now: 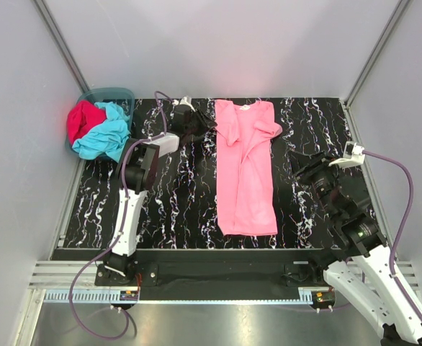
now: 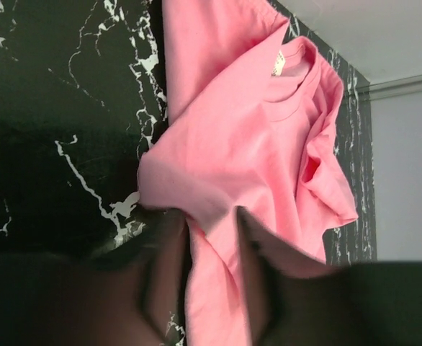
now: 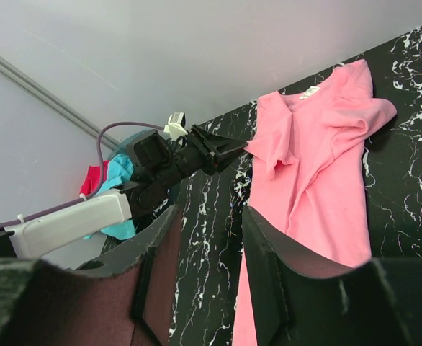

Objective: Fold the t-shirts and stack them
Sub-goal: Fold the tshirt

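The black, white-veined bench (image 1: 160, 209) fills the floor of the white-walled cell. The pink t-shirt (image 1: 245, 173) lies lengthwise down the middle of it, collar at the far edge and hem towards the arms. Its body is drawn narrow, with a long crease running down from the neck and the right sleeve rumpled. In the far left corner stands a teal basket (image 1: 110, 94) with two more tees heaped in it and spilling over its rim. The turquoise t-shirt (image 1: 103, 137) hangs over the near side and the red t-shirt (image 1: 81, 121) is bunched to its left. The left arm reaches across to the pink tee's left sleeve. There the left pincer (image 2: 209, 216) has a finger on either side of the sleeve's edge, with pink cloth filling the gap between them. Whether it has actually clamped the cloth I cannot tell. The right pincer (image 3: 212, 210) hangs above the right side of the bench, well apart from the tee, its fingers apart with nothing between them. A white neck label (image 2: 278, 63) shows inside the pink collar.
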`<state>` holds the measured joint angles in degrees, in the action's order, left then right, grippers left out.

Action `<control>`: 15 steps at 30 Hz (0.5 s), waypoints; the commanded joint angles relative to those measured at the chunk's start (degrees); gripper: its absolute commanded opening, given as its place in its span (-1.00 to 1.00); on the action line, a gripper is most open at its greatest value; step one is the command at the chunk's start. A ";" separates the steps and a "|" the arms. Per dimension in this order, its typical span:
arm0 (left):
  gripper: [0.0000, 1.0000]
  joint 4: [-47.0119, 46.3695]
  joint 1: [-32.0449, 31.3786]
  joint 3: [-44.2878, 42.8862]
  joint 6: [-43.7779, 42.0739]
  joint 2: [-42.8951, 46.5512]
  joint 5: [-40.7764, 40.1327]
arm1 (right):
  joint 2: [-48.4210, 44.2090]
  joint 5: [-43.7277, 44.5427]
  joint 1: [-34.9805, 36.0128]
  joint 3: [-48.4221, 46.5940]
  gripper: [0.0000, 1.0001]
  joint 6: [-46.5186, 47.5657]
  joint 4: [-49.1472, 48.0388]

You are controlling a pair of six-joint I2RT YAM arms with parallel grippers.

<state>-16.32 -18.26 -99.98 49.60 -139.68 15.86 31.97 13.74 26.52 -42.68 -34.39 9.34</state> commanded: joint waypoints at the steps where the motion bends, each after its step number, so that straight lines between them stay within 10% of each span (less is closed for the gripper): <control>1: -0.46 -4.60 0.33 -0.30 0.23 -0.24 2.59 | -0.76 -1.43 0.28 -0.13 -0.08 -0.24 -1.08; 4: -1.00 -6.01 0.33 -0.04 1.28 -0.42 3.22 | -1.12 -1.61 0.28 0.13 -0.09 0.03 -1.08; 15: -1.00 -9.87 -4.23 -3.55 3.22 -0.95 7.96 | -0.85 -1.96 0.28 1.98 -0.12 0.20 -1.78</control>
<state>-21.56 -19.77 -100.29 51.88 -139.85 19.97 30.92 12.45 26.52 -41.12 -34.37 9.32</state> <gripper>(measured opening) 0.012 0.442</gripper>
